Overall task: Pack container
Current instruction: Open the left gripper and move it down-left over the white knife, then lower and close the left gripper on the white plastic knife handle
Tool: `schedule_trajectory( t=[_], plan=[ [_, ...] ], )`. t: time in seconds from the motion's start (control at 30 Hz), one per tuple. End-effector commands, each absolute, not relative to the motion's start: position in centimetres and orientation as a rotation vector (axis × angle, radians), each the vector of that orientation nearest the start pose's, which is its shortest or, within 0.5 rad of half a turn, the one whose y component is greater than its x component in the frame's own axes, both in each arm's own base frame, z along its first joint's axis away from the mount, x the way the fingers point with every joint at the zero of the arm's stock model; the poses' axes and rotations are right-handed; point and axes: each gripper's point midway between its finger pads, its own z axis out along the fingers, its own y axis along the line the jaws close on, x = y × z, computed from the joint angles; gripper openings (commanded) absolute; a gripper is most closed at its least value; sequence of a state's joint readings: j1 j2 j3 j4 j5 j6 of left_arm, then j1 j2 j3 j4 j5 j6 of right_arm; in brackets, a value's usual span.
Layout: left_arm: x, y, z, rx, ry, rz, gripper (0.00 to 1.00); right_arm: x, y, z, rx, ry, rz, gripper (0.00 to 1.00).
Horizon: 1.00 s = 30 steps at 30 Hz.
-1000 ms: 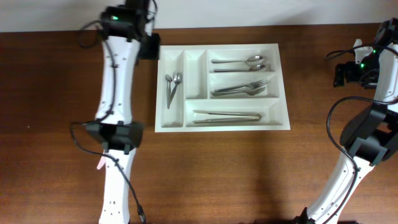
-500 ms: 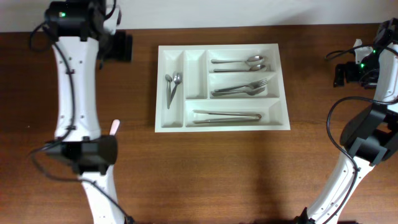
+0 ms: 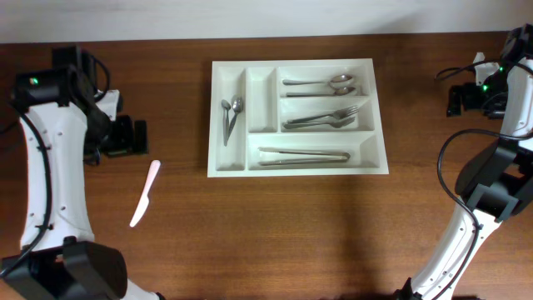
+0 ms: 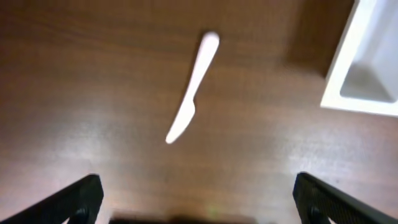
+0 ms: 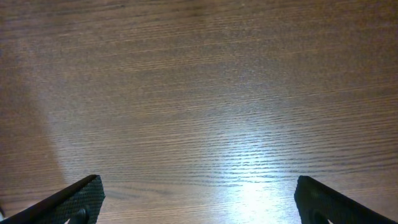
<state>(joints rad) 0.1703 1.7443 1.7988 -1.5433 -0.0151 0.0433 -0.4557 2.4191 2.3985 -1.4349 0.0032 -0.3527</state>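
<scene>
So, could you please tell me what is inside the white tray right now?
The tray holds small spoons in its leftmost slot, with larger spoons, forks and long metal pieces on the right. The second narrow slot looks empty. Stacking hides exact counts.

A dark reddish-brown wooden table (image 3: 275, 233) takes up nearly the whole overhead view, its grain running left to right. Along the top edge of the frame runs a pale strip (image 3: 333, 15); wall or floor, I cannot tell. In the right wrist view a patch of glare (image 5: 267, 180) whitens the grain at lower centre-right, and the left side lies dimmer.
</scene>
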Motion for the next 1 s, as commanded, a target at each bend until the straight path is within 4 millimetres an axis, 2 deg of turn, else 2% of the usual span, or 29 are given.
schedule_trajectory(
  t=[0.0, 0.13, 0.3, 0.63, 0.8, 0.97],
  plan=[
    [32.0, 6.0, 16.1, -0.026, 3.108, 0.061, 0.99, 44.2, -21.6, 10.7, 0.136, 3.019, -0.090, 0.99],
    [32.7, 6.4, 11.9, 0.104, 3.090, 0.085, 0.99, 44.2, -21.6, 10.7, 0.136, 3.019, -0.090, 0.99],
    [33.2, 7.6, 8.5, 0.096, 3.054, 0.186, 0.99, 44.2, -21.6, 10.7, 0.136, 3.019, -0.090, 0.99],
    [32.1, 7.4, 5.3, 0.103, 3.132, 0.164, 0.99, 44.2, -21.6, 10.7, 0.136, 3.019, -0.090, 0.99],
    [31.6, 7.3, 2.7, 0.107, 3.209, 0.143, 0.99, 44.2, -21.6, 10.7, 0.136, 3.019, -0.090, 0.99],
    [32.0, 7.4, 0.9, 0.111, 3.227, 0.138, 0.99, 44.2, -21.6, 10.7, 0.136, 3.019, -0.090, 0.99]
  ],
)
